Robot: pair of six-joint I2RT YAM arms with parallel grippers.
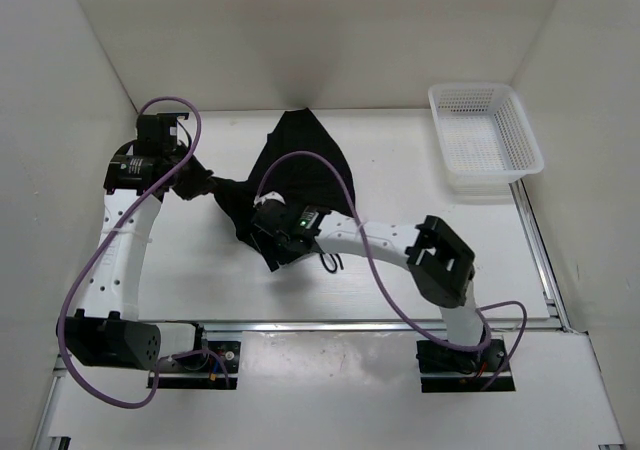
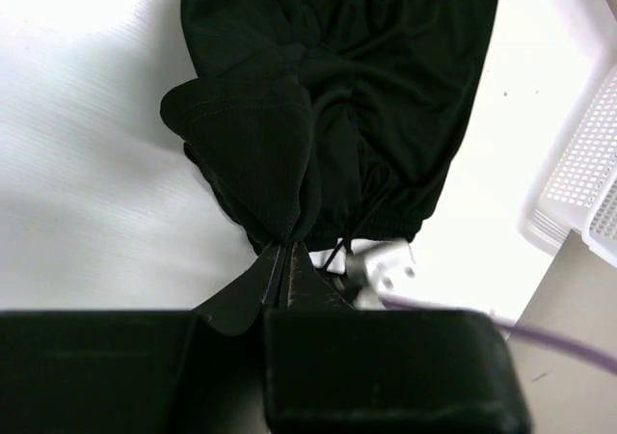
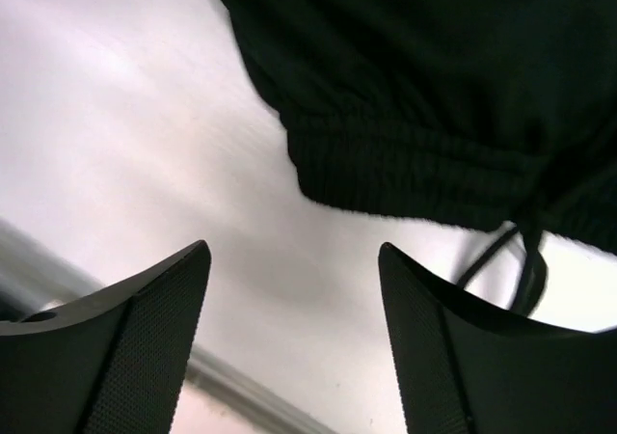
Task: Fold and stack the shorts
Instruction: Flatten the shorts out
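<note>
The black shorts (image 1: 297, 165) lie crumpled in the middle of the table, drawn out in a point toward the left. My left gripper (image 1: 203, 182) is shut on that left end of the fabric; in the left wrist view its jaws (image 2: 286, 248) pinch a bunched fold of the shorts (image 2: 357, 87). My right gripper (image 1: 270, 242) is open and empty at the near edge of the shorts. In the right wrist view it (image 3: 291, 256) hovers over bare table just short of the ribbed waistband (image 3: 415, 169), with the thin drawstring (image 3: 525, 251) dangling at the right.
A white mesh basket (image 1: 485, 138) stands at the back right and also shows in the left wrist view (image 2: 583, 183). White walls close in the left, back and right. A metal rail (image 1: 380, 322) runs along the table's near edge.
</note>
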